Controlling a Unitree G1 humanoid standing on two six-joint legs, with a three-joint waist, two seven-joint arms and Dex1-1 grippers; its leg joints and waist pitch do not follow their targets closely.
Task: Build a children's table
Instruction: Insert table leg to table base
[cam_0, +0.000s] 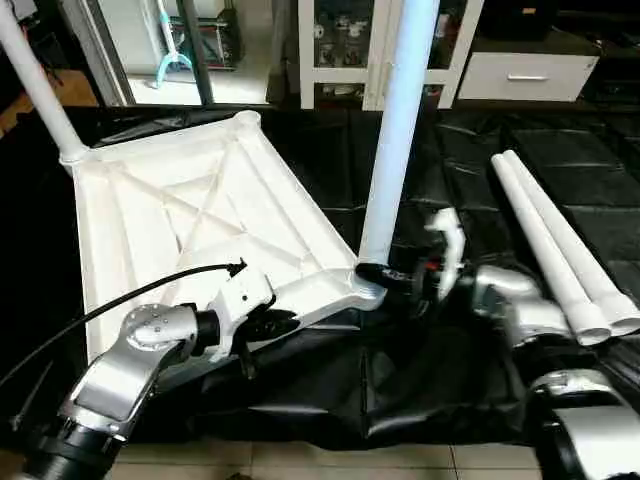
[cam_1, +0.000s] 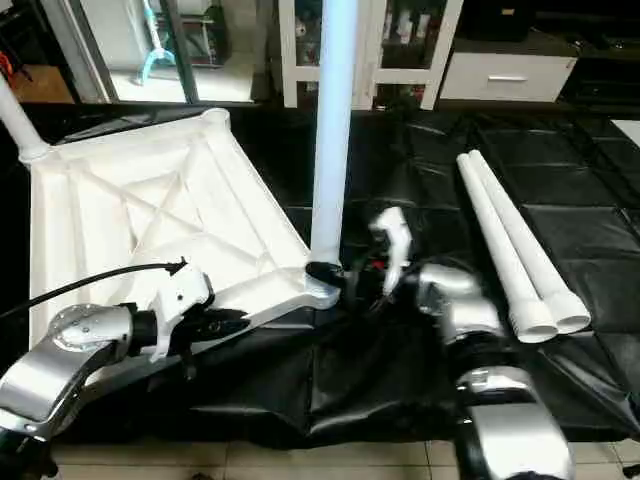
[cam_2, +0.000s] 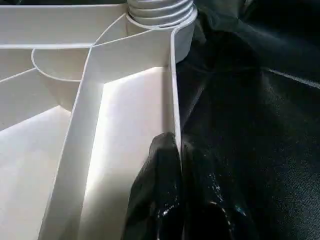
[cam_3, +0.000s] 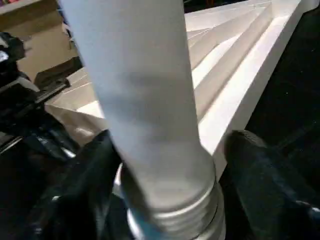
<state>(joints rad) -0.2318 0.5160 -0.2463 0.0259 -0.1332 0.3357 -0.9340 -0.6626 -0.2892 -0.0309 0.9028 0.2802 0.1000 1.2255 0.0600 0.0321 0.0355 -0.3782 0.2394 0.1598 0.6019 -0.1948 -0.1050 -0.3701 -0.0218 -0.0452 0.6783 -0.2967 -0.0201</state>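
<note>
The tabletop (cam_0: 200, 215) lies underside up at frame left, 1 leg (cam_0: 395, 150) upright in its near corner socket. The right gripper (cam_3: 165, 165) straddles the leg's base, fingers spread, not pinching. The left gripper (cam_2: 177, 200) pinches the tabletop's rim. 2 spare legs (cam_0: 560, 250) lie at right.

Left gripper (cam_2: 180, 200) pinched shut; right gripper (cam_3: 170, 200) spread wide, forearm level.
</note>
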